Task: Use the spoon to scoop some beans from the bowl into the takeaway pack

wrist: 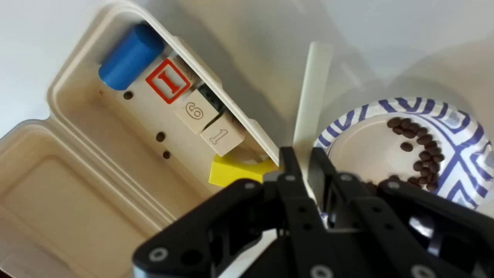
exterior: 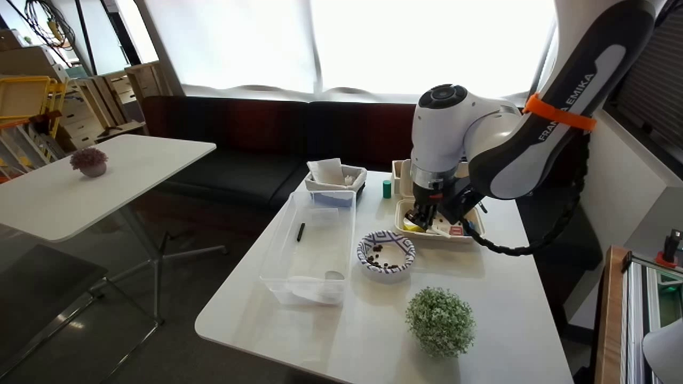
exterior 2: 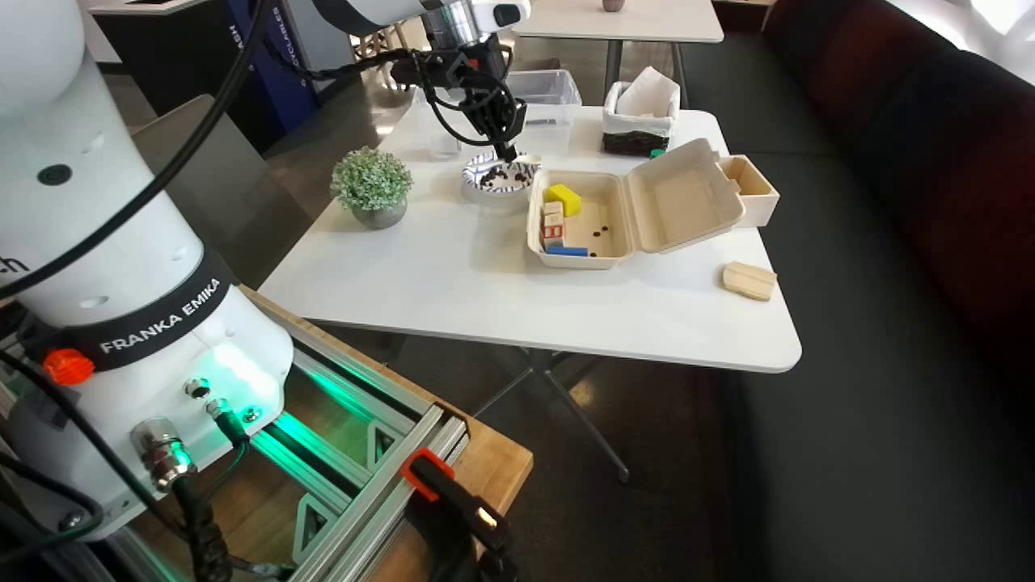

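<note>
From beside the robot base (exterior 2: 154, 380): the takeaway pack (exterior 2: 597, 212) is near, lid folded back right. For the dump, cross its rim with the spoon (wrist: 313, 92) level, tip over the right half by the hinge, not onto the printed blocks (wrist: 223, 135) on the left. Tool (wrist: 302, 153) has the spoon's handle pinched, roughly over the gap between pack and bowl (wrist: 366, 139). Spoon head too small to tell if loaded. My read: scoop-or-carry step. Bowl sits far-left of the pack; most beans (wrist: 425, 155) bunch along its far-left wall, so sweep low and slow into that wall. Bowl looks light, could skid; handle could twist if pushed hard.

Counts, near to far: 1 wooden slab (exterior 2: 749, 280), right. 1 pack, with 3 beans (wrist: 160, 136), 1 blue cylinder (wrist: 131, 58), 3 printed blocks, 1 yellow block (wrist: 237, 172). 1 beige box (exterior 2: 764, 208), right. 1 green potted plant (exterior 2: 372, 179), left. 1 bowl, roughly two dozen beans showing, some covered. 1 spoon. Beyond: 1 green cylinder (exterior: 387, 189); 1 clear plastic bin (exterior: 325, 250) holding 1 black pen (exterior: 301, 232); 1 white-lined basket (exterior 2: 636, 144). All on 1 table (exterior 2: 453, 283).
</note>
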Controlling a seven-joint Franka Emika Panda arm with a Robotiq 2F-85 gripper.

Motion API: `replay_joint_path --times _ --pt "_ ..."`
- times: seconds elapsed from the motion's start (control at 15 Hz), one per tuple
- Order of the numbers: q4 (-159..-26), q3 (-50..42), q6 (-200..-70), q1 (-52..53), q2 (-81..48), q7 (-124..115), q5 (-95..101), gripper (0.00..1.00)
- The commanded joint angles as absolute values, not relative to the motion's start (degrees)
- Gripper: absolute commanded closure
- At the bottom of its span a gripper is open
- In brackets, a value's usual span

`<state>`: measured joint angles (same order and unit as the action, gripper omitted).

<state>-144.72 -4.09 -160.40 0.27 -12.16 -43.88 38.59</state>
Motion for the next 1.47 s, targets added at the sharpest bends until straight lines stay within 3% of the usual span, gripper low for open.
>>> replay_joint_path --times 0.0,1.4 --pt "-144.7 -4.1 -160.4 0.3 -12.0 -43.8 38.6 0.97" --pt "-132.3 -2.3 -160.8 7.4 -27.0 -44.2 46.4 0.97"
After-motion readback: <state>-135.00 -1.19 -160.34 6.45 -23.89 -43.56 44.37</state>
